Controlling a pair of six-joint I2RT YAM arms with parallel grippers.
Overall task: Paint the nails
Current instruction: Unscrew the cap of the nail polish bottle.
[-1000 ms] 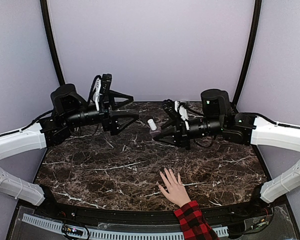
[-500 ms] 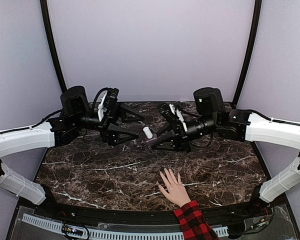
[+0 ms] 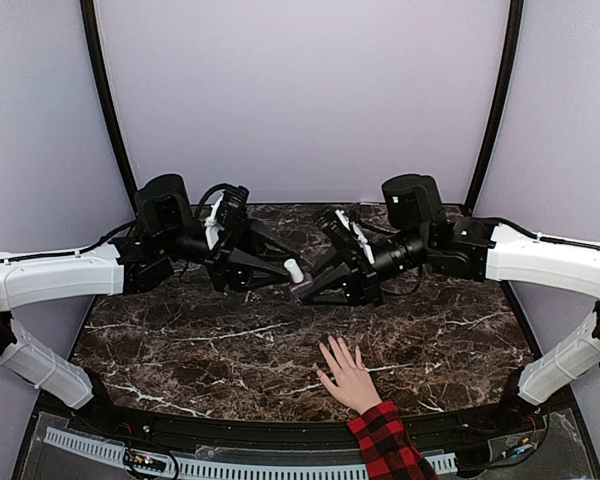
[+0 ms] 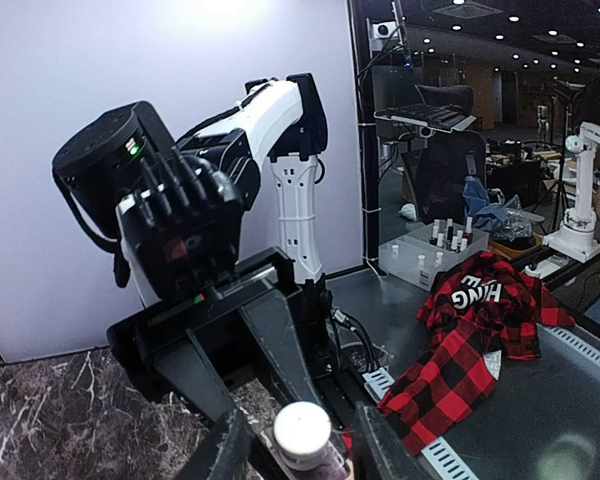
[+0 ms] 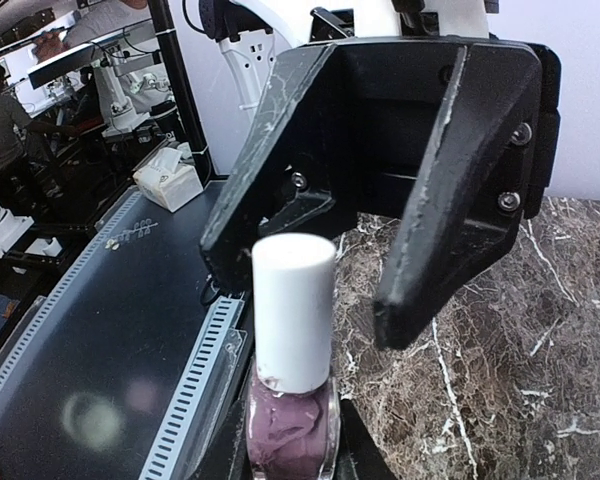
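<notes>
Two-handed uncapping looks like the step: my right gripper [image 3: 309, 290] is clamped on the purple polish bottle [image 5: 292, 435], my left gripper [image 4: 302, 445] straddles its white cap [image 5: 293, 310], partly open, so next I squeeze and twist, the nails [image 3: 332, 344] lying well apart near the front edge of the table [image 3: 180, 340].

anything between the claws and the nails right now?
Nothing visible: only bare table lies before the nails. Right claw holds the polish bottle, capped; left claw straddles the white cap.
</notes>
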